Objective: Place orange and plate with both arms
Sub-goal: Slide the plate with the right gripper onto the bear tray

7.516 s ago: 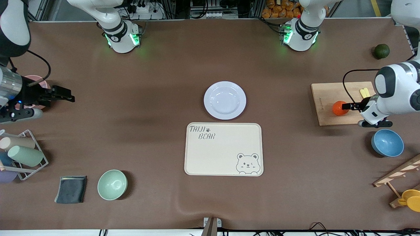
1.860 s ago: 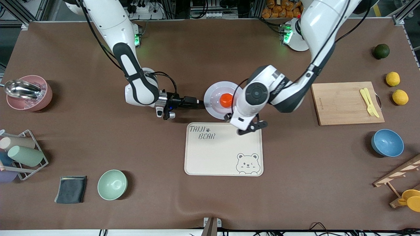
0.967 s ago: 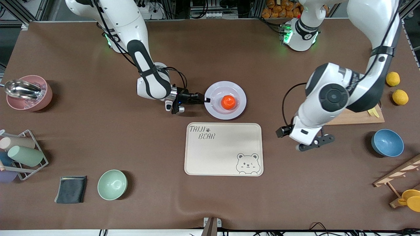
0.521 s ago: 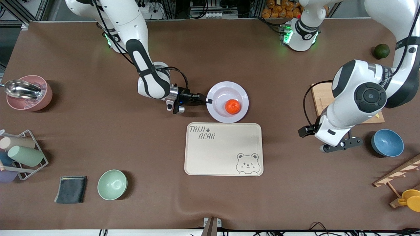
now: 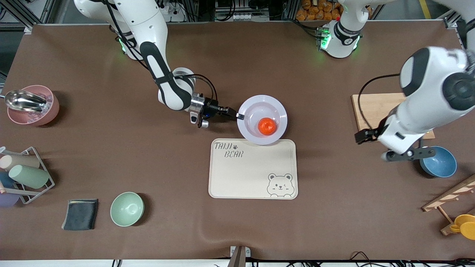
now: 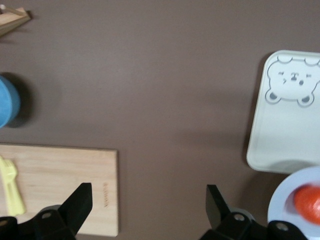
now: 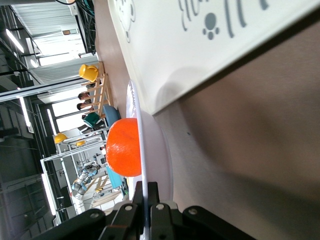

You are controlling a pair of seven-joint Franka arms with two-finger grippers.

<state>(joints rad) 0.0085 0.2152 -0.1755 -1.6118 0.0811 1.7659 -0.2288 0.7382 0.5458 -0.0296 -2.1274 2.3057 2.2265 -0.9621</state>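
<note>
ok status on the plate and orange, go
Right gripper shut on plate rim, plate lifted, edging over the tray. Orange riding in the plate. Left gripper open, empty, over bare table by the cutting board.

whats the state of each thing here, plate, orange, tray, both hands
plate: lifted, its edge over the tray, rim pinched by the right hand
orange: loose in the plate's well
tray: flat on the table, nothing resting on it
right hand: shut on the plate's rim
left hand: open, holding nothing, over bare table beside the cutting board

The cream tray [image 5: 252, 174] bore the words "TAIJI BEAR" beside a paw print; nothing else was legible.
</note>
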